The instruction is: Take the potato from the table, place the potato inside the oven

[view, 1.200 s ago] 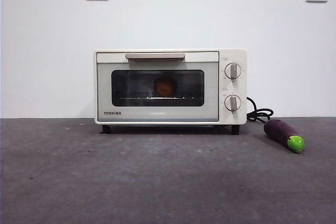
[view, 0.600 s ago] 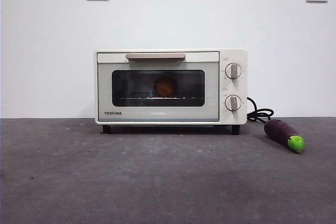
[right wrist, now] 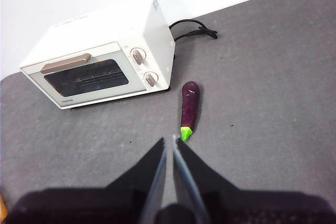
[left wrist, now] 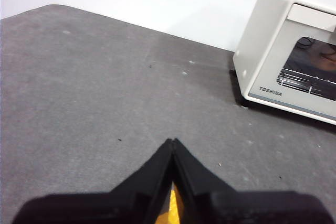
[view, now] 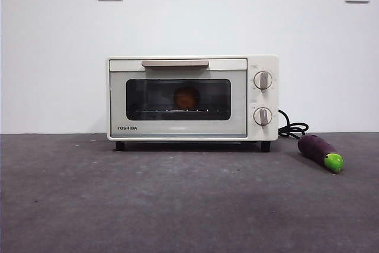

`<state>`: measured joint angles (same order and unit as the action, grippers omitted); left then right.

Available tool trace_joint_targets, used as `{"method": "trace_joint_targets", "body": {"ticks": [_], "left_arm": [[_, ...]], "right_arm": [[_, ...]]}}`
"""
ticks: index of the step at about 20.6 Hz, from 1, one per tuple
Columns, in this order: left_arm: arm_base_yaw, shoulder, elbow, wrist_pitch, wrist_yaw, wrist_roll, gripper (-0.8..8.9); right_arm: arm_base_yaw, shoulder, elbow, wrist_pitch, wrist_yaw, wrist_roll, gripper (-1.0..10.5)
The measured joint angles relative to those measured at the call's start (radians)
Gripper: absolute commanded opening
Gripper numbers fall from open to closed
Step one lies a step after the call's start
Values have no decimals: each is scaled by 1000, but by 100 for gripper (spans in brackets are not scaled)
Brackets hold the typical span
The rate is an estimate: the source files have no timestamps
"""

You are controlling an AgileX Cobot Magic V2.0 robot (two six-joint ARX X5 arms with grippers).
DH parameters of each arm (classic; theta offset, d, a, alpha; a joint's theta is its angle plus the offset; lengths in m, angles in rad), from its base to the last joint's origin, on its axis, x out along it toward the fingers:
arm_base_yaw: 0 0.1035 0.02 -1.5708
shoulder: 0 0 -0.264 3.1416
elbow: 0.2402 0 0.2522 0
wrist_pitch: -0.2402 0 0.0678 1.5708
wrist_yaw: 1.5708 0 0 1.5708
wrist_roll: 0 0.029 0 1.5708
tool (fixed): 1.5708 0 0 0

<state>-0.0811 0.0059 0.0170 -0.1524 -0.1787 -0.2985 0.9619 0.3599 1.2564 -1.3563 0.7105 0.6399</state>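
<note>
Sitting inside: the potato (view: 186,97) rests on the rack behind the dark glass of the oven (view: 192,98), roughly mid-window, seen only as a dim orange-brown round shape.
Door: it appears shut, the beige bar handle (view: 174,63) lying flat along the top of the front; the task reads as finished, judging from how things lie.
Potato's long axis: cannot tell; through the glass it looks almost round.
Way from the jaws: the potato lies ahead of both grippers, sealed off behind the door, well apart from each, so neither has a free path to it.
Left gripper (left wrist: 172,141): jaws pressed together at their tips, holding nothing, above the table (left wrist: 94,93) with a yellow-orange thing just under them and the oven's near corner off to one side.
Right gripper (right wrist: 169,141): jaws drawn to a thin slit, holding nothing, raised high over the table, the oven's front in sight ahead.
Nearer arm: judged the left, since the oven looms larger in its wrist view, though this is uncertain.
Eggplant (view: 319,151): purple with a green tip, lying on the table beside the oven's knob side, near the black cord (view: 292,128), its tip just ahead of the right jaws.
Hidden: both wrist views show only glare and rack bars in the window, no potato; the left view cuts off most of the oven.
</note>
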Motion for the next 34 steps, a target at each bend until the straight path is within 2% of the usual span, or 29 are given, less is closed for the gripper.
{"method": "trace_joint_targets", "body": {"ticks": [4,8,11,19,22,26,34], "left_arm": [[6,0,0,-2,-2,64,-4],[20,0,0,-4,-2,230,-4],[28,0,0,-4,0,299,-4],[46,0,0,-19,153,332,-4],[47,0,0,-19,225,372,-4],[60,0,0,-19,238,409,-4],[77,0,0,-19,238,420,-4]], "right_arm": [[0,0,0,0,0,0,32],[0,0,0,0,0,0,32],[0,0,0,0,0,0,32],[0,0,0,0,0,0,32],[0,0,0,0,0,0,32],[0,0,0,0,0,0,32],[0,0,0,0,0,0,32]]}}
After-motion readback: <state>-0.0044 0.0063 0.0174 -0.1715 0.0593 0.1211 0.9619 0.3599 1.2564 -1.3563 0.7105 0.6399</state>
